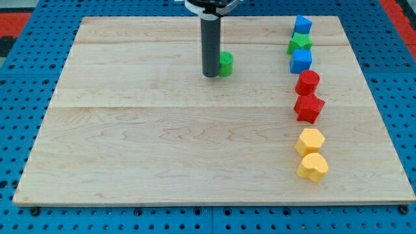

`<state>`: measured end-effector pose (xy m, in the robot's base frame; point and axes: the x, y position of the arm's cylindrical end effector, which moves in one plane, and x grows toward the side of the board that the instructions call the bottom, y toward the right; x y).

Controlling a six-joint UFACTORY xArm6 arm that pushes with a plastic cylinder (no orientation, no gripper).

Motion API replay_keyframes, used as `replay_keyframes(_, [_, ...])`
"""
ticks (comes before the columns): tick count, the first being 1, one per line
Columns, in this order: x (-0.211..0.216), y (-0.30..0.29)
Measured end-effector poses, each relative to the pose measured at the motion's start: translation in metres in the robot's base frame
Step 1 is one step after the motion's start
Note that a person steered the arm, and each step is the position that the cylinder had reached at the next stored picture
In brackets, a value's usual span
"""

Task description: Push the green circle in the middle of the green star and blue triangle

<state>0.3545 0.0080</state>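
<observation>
The green circle lies on the wooden board near the top middle. My tip stands right against its left side, partly hiding it. The green star lies at the upper right, between two blue blocks. The blue block above it sits at the board's top edge, and the blue block below it touches the star. I cannot tell which of the two is the triangle. The green circle is well to the left of this column.
Below the blue blocks on the right lie a red round block, a red star, a yellow hexagon and a yellow heart. The wooden board rests on a blue pegboard.
</observation>
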Motion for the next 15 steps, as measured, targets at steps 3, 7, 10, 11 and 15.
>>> replay_keyframes(3, [-0.074, 0.092])
replay_keyframes(7, [-0.094, 0.110])
replay_keyframes(10, [-0.096, 0.143])
replay_keyframes(11, [-0.096, 0.143])
replay_keyframes(15, [-0.096, 0.137])
